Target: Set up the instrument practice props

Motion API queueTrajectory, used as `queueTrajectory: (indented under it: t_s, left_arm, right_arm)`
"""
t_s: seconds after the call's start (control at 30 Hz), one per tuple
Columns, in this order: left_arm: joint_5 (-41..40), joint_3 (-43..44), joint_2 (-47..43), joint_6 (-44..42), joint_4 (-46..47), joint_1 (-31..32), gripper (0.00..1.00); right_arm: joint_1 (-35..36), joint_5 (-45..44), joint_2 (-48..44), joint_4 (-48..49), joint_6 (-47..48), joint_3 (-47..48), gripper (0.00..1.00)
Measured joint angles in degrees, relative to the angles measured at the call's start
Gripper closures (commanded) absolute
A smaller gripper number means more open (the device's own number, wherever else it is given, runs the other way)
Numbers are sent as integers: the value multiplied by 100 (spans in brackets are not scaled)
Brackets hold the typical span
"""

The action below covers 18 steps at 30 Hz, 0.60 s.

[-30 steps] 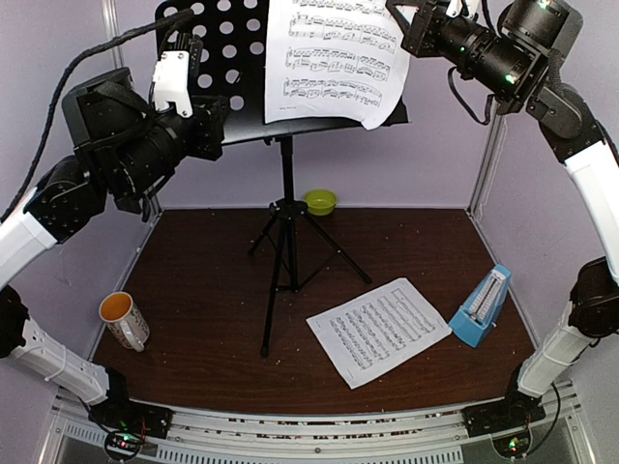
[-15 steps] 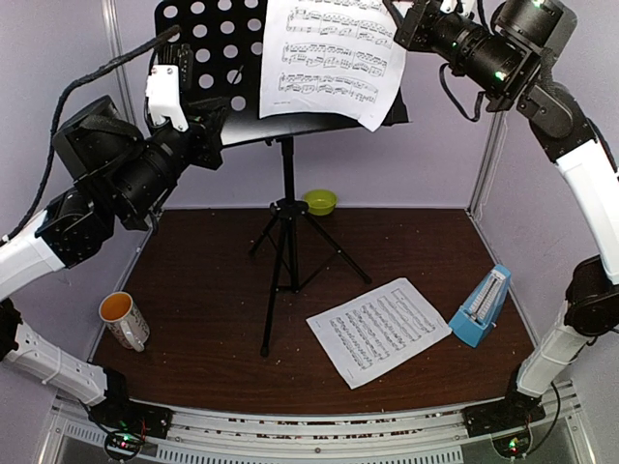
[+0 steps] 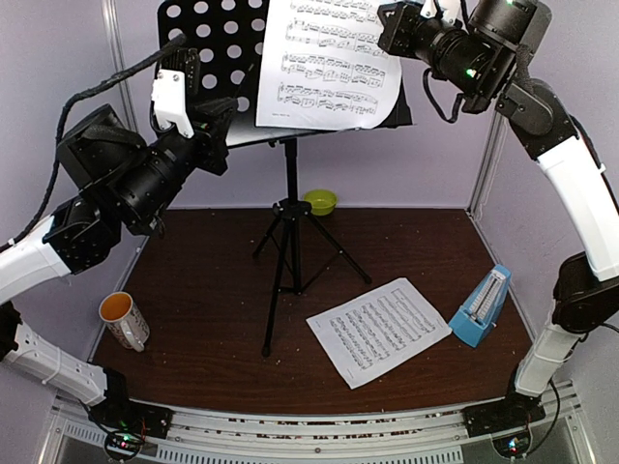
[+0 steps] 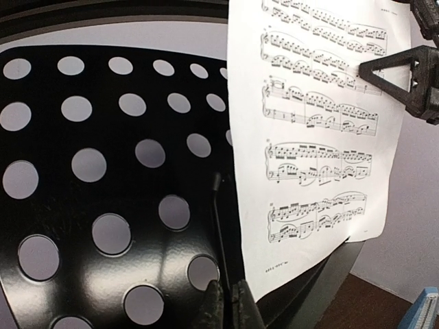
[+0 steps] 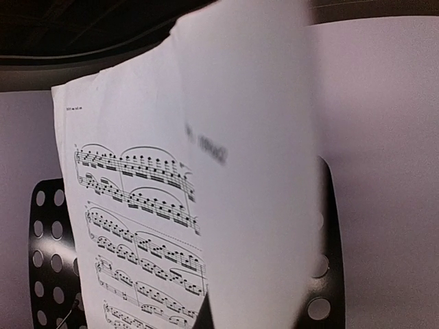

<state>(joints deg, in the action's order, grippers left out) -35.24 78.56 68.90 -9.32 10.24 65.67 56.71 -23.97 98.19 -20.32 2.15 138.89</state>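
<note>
At 12 o'clock in the top view, the black tripod music stand (image 3: 218,58) stands on the dark brown table (image 3: 203,280), its hole-punched desk raised high. A white printed sheet-music page (image 3: 329,63) lies against the desk's right half. Its lower edge is near the ledge; can't tell if it's seated. The right gripper (image 3: 390,21) is at 1 o'clock, on the page's upper right edge. The left gripper (image 3: 182,82) is at 10 o'clock, by the desk's lower left. A second sheet-music page (image 3: 379,331) lies flat at 5 o'clock. The small blue pyramid metronome (image 3: 481,307) is just beside it at 4 o'clock, not touching. A white-and-orange mug (image 3: 124,320) sits at 8 o'clock, and a small lime-green bowl (image 3: 320,201) sits behind the tripod legs.

Left wrist view: at 6 o'clock the left fingers are nearly together and look clamped on the stand's thin black page-holder arm. At 2 o'clock a right finger presses on the page's right margin.

Right wrist view: the page fills much of the frame, blurred and bowed toward the lens. A dark fingertip (image 5: 204,315) shows at 6 o'clock. The jaws read as closed on the paper, though the rear finger is hidden.

Handling:
- **Paper:** likely light, floppy and slippery on metal, so pinch it at a margin. The flat page will need a corner lifted.
- **Stand:** probably top-heavy, so steady it at the lip or the pole.
- **Metronome:** rigid, but the cover looks fragile, so grip it low across the sides.
</note>
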Motion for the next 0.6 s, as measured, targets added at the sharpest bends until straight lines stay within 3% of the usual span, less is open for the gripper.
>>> queueTrajectory:
  t_s: [0.3,0.6]
  left_arm:
    - [96,-133,-11,-236,247,-2,100]
    - [321,-179,-11,-503,319,-4,100]
  right_arm:
    - [136,-680,109,52,164,125,100]
    - [260,-605,234,221,269,142,100]
